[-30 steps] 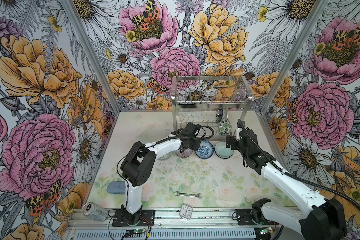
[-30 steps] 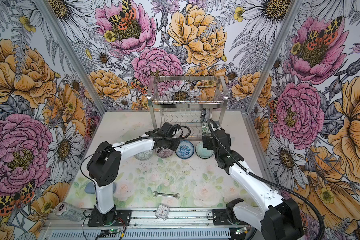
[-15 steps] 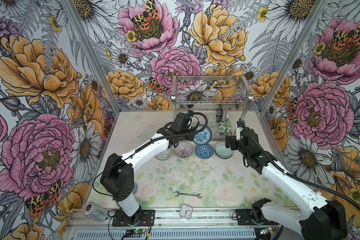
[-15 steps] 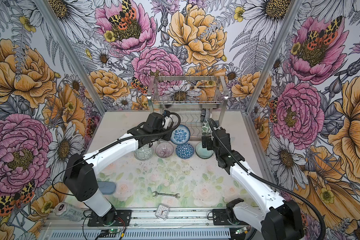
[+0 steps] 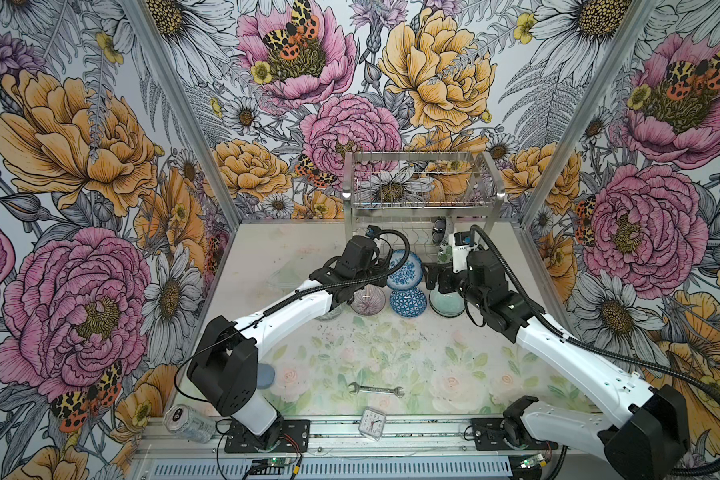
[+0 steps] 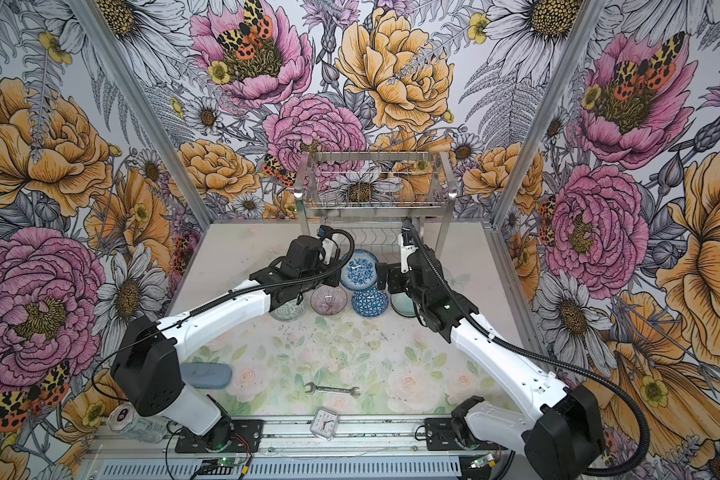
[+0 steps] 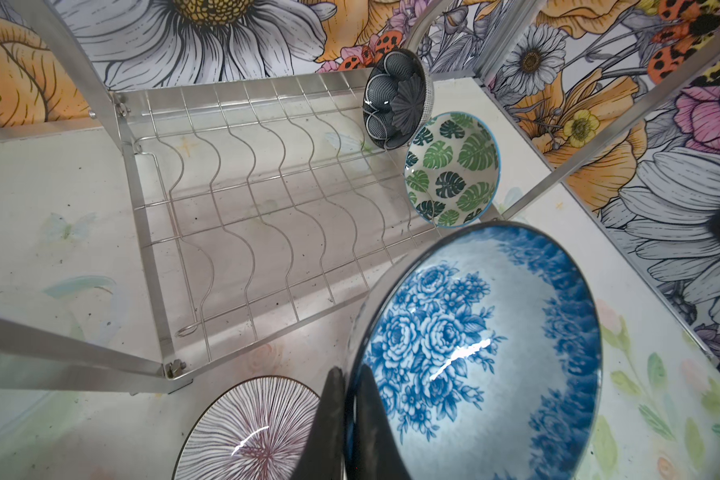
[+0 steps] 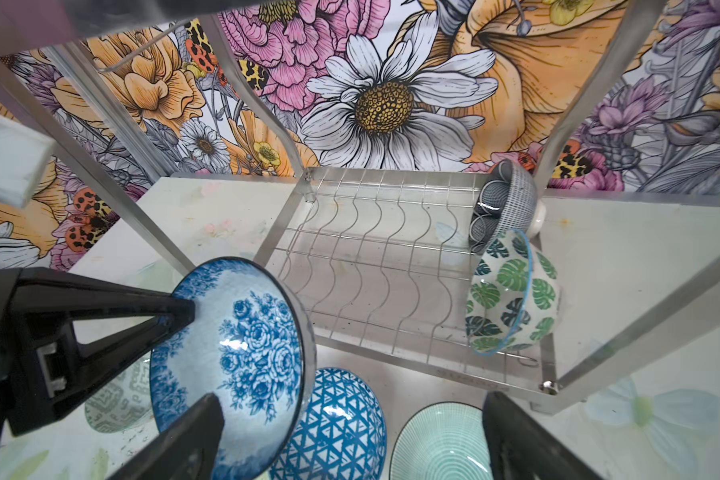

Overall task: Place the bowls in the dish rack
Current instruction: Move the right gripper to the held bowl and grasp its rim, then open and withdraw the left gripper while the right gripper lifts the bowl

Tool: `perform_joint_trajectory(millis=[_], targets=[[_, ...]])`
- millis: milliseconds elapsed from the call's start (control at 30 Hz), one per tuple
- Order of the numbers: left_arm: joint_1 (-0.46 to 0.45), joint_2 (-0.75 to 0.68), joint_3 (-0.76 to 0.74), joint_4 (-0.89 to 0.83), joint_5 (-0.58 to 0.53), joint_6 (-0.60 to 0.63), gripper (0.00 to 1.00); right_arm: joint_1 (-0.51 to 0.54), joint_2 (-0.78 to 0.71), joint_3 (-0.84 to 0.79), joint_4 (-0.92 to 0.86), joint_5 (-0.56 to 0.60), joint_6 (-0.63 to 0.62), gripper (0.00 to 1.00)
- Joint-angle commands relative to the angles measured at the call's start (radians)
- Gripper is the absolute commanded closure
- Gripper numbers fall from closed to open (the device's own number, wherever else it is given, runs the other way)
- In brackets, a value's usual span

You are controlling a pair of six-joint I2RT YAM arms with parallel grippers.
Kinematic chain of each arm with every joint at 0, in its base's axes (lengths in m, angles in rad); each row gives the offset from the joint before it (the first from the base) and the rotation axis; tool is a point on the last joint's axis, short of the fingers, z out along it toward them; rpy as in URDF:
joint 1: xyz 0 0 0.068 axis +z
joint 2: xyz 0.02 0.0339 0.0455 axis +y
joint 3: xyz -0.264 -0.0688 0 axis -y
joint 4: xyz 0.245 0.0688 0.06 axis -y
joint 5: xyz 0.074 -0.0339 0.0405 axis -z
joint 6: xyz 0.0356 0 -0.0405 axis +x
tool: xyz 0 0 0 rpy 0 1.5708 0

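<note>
Your left gripper [image 7: 347, 382] is pinched tight on the rim of the blue-and-white floral bowl [image 7: 474, 353]. It carries the bowl on edge, clear of the table, just in front of the dish rack [image 7: 147, 249]. The coming move turns on the line-up: the lower tier's wavy wires lie straight beyond the bowl, away from the arm's base, and most slots are free. The green-leaf bowl [image 7: 454, 166] and the dark grey bowl [image 7: 395, 104] stand on edge at the end of the tier nearer your right arm. I judge the held bowl must go in under the upper basket tier with its rim aligned to a free slot. Your right gripper [image 5: 435, 279] is spread wide and empty, over the pale celadon bowl [image 5: 445, 301], close beside the held bowl.
</note>
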Motion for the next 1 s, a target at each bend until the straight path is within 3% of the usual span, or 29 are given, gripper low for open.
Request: perform_joint_trajectory(millis=[0, 133, 233, 500, 667, 700, 800, 833, 867, 967], targets=[[-0.012, -0.043, -0.002, 0.115, -0.018, -0.03, 1.0, 0.016, 0.069, 0.037, 0.061, -0.045, 0.08, 0.04], [-0.018, -0.063, -0.009, 0.115, -0.016, -0.031, 1.0, 0.025, 0.137, 0.046, 0.097, -0.02, 0.145, 0.14], [-0.02, -0.092, -0.035, 0.134, -0.018, -0.037, 1.0, 0.028, 0.165, 0.048, 0.119, 0.001, 0.171, 0.32], [-0.024, -0.119, -0.072, 0.17, 0.011, -0.053, 1.0, 0.045, 0.175, 0.042, 0.161, -0.008, 0.194, 1.0], [-0.026, -0.12, -0.067, 0.148, 0.024, -0.051, 1.0, 0.049, 0.157, 0.042, 0.148, 0.023, 0.165, 1.0], [-0.026, -0.126, -0.058, 0.127, 0.02, -0.044, 0.95, 0.05, 0.15, 0.047, 0.136, 0.037, 0.149, 1.0], [-0.026, -0.161, -0.035, 0.042, 0.001, 0.003, 0.27, 0.049, 0.129, 0.057, 0.115, 0.1, 0.087, 1.0], [-0.025, -0.176, -0.026, 0.008, -0.011, 0.022, 0.1, 0.049, 0.126, 0.061, 0.109, 0.124, 0.066, 1.0], [-0.023, -0.194, -0.015, -0.038, -0.026, 0.042, 0.02, 0.05, 0.127, 0.068, 0.098, 0.153, 0.042, 1.0], [0.004, -0.244, 0.028, -0.19, -0.033, 0.107, 0.01, 0.056, 0.139, 0.1, 0.068, 0.244, -0.027, 1.0]])
